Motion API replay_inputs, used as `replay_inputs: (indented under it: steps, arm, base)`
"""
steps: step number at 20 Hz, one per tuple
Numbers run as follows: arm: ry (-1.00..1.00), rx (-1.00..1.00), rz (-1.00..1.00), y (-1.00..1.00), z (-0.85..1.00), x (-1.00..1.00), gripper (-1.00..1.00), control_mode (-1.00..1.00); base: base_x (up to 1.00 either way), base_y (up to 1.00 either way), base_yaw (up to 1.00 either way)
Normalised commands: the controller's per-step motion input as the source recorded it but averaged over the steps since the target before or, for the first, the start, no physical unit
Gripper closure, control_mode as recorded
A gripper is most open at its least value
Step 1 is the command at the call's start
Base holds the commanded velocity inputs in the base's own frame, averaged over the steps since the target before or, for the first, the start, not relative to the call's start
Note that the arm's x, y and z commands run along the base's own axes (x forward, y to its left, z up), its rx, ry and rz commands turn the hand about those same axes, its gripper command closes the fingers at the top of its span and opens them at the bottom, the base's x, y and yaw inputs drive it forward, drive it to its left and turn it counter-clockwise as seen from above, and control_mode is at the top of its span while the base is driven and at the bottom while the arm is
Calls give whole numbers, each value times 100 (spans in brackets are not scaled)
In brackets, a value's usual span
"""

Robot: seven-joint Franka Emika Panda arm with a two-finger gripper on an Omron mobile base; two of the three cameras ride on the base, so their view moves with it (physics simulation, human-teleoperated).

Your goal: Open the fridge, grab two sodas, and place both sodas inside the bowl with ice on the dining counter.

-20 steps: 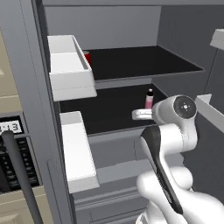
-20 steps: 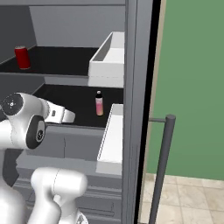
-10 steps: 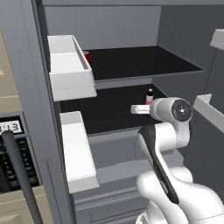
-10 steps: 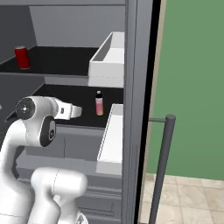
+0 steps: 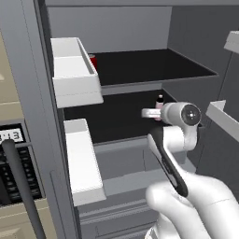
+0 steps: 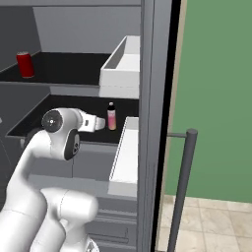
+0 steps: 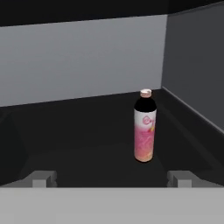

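Observation:
The grey fridge (image 5: 116, 25) stands open in front of me. One red soda (image 6: 25, 64) with a dark top stands on the upper black shelf, and in the left base view this soda (image 5: 93, 60) peeks out behind a door bin. The second soda is a pink bottle on the middle shelf; the bowl and the dining counter are out of view. My gripper (image 7: 111, 179) is open inside the middle shelf, below the red soda's level. From the side the gripper (image 6: 101, 123) points at the pink bottle (image 7: 145, 127) just ahead and slightly right of centre, not touching it.
White door bins (image 5: 74, 70) hang on the left door, and another bin (image 6: 123, 66) on the right door. The right door's bar handle (image 6: 181, 187) stands before a green wall. A beige cabinet with a black panel (image 5: 11, 158) is at far left. Drawers (image 5: 121, 163) lie below.
My hand has pushed further into the middle shelf toward the pink bottle, and the arm's upper joint has followed it. The red soda and the bottle have stayed put.

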Motion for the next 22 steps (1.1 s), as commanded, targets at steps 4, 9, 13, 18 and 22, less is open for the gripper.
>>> replay_inputs:
  steps: [4, 9, 13, 18, 22]
  arm:
    - [0, 4, 0, -31, -9, 49, -100, -100]
    - [0, 5, 0, -33, -6, 49, -100, -100]
    - [0, 1, 0, -13, -3, 29, -100, -100]
    - [0, 0, 0, 0, -2, 9, -100, -100]
    - [0, 0, 1, -4, -9, 22, -100, -100]
  base:
    - [0, 0, 0]
    - [0, 0, 0]
    - [0, 0, 0]
    - [0, 0, 0]
    - [0, 0, 0]
